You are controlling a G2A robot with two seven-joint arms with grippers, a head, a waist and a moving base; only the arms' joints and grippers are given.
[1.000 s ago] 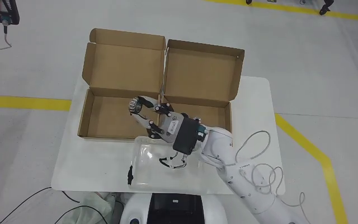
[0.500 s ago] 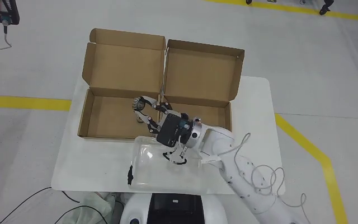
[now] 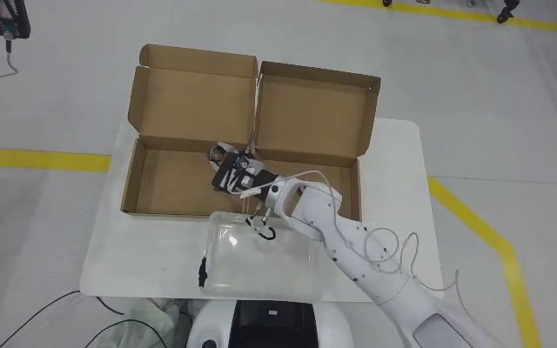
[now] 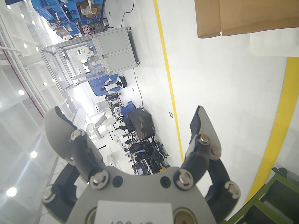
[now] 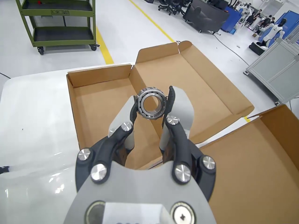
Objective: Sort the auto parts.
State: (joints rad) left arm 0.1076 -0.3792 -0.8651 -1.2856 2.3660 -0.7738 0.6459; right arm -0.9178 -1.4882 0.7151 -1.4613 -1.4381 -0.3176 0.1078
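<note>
Right wrist view: the bearing [image 5: 151, 103] is pinched across its outer roller ring by the right fingers [image 5: 181, 110], clenched on it from both sides.
Axis: its bore looks straight back at the wrist, so the axis runs along the reach of the fingers.
Place: in the top view it hangs over the far right part of the left box [image 3: 170, 184], not touching the cardboard.
Next move, as I judge it: spreading the fingers would drop it into this box. The right box [image 3: 335, 174] lies to the right, past the shared wall.
Other arm: the left fingers [image 4: 205, 131] are spread wide, hold nothing and point out over the floor, so the right arm is nearer.
Near edge of the surface [image 3: 392, 174]: a clear tray [image 3: 231, 257].
</note>
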